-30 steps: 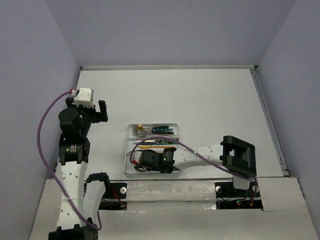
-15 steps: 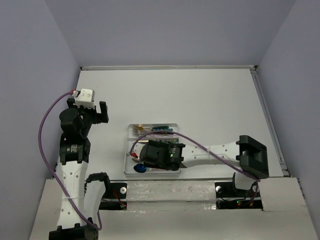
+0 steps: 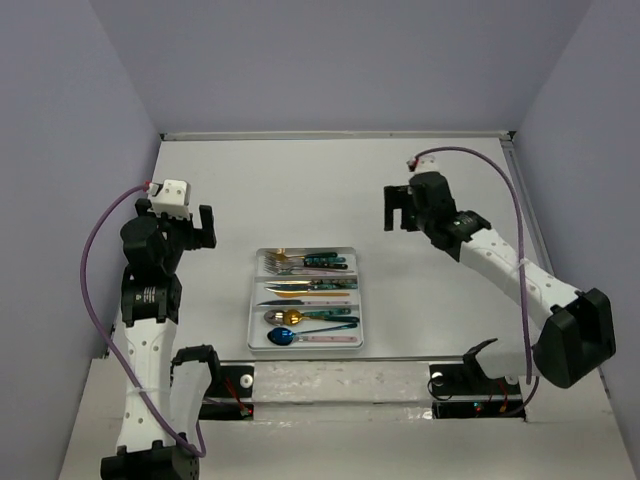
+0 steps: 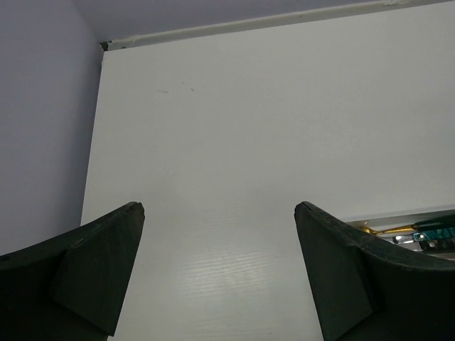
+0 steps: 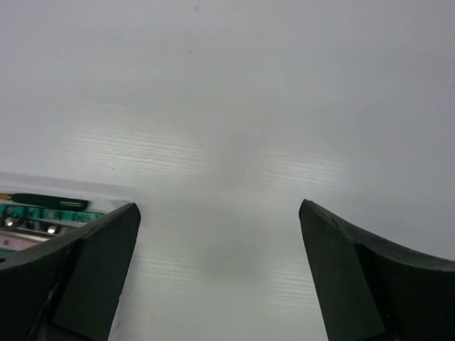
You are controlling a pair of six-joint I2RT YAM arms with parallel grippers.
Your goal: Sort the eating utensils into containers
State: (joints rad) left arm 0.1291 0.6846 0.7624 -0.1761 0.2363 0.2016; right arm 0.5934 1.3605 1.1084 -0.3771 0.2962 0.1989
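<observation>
obstacle: tray [image 3: 305,349] holding utensils [image 3: 308,288], front-centre | free: bare table [image 3: 330,190] all round it | bounds: walls [image 3: 60,200] left; right; far

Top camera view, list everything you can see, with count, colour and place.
white rectangular plastic tray: one, white, mid-table near the arm bases, three long compartments
slim metal forks: several, gold and silver heads, teal handles, far compartment
slim knives: count unclear, middle compartment
spoons: three, silver, gold and blue heads, near compartment
flat white table: one, white
left gripper: one, black, open, left of tray
right gripper: one, black, open, right of tray, farther back
</observation>
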